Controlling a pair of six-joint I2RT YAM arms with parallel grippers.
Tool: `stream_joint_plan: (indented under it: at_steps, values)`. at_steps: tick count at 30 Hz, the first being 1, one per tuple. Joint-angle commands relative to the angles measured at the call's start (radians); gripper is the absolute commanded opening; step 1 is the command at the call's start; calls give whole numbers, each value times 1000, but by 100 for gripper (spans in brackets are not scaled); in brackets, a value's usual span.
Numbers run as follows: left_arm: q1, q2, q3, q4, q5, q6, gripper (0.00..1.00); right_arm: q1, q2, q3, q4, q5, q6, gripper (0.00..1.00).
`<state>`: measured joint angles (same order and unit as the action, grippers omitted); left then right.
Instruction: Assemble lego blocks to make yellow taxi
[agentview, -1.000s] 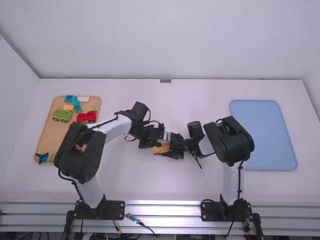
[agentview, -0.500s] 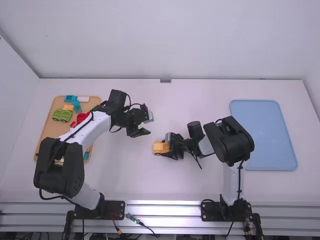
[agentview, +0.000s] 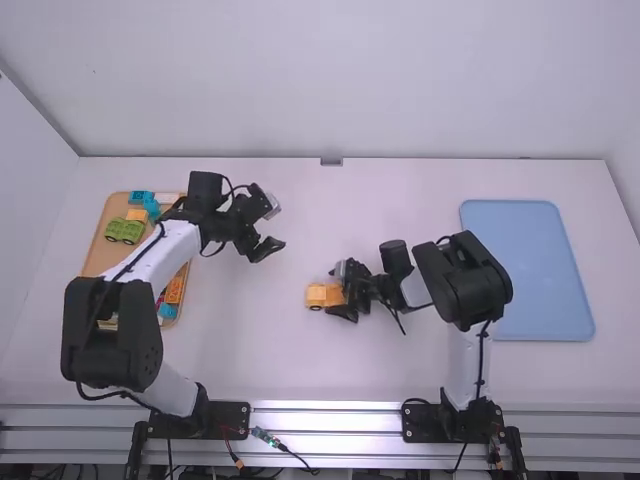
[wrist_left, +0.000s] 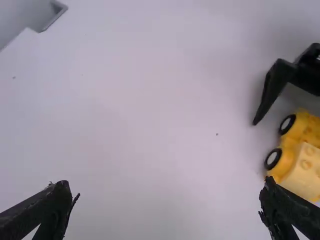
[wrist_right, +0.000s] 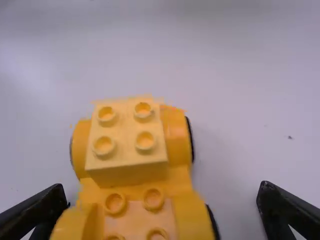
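Note:
In the high view the left gripper (agentview: 277, 228) hangs over the table left of centre, away from the yellow car. The right gripper (agentview: 345, 292) is low at the right end of the yellow wheeled car (agentview: 318, 296), mid-table. My left gripper (wrist_left: 167, 192) is wide open and holds nothing; the car (wrist_left: 303, 166) lies beyond its right finger, near a black finger (wrist_left: 274, 89) of the right gripper. In the right wrist view the car (wrist_right: 175, 172) stands with a pale yellow brick (wrist_right: 131, 134) on one end. My right gripper (wrist_right: 162, 192) stands open around it, its left finger closer.
A wooden tray (agentview: 100, 262) at the left holds a green car (agentview: 124, 230), blue blocks (agentview: 152, 208), an orange block (agentview: 174, 290) and other pieces, partly under the left arm. A light blue tray (agentview: 540, 270) lies at the right.
The left gripper has left the car and moved left and toward the back, empty. In the last half second the right gripper's fingers have spread apart; the car has stayed in place.

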<state>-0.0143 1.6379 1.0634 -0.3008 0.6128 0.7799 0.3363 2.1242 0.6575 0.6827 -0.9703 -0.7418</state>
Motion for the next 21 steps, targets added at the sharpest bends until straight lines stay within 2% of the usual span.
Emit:
stream_joint_plan:
  at_steps: [1, 5, 8, 13, 21]
  values:
    - [8, -8, 10, 0, -30, -43, 99, -25, 9, -2, -41, 63, 53, 100]
    - [8, -8, 11, 25, -86, -103, 99, -43, -32, -2, -146, 71, -3, 100]
    - [10, -8, 11, 60, -139, -168, 99, -43, -87, -2, -246, 140, -37, 100]
    - [6, -8, 17, 104, -200, -270, 99, -10, -198, -2, -415, 328, -71, 100]
    - [51, -7, 150, 1, -328, -426, 99, 32, -358, -2, -563, 608, 24, 100]
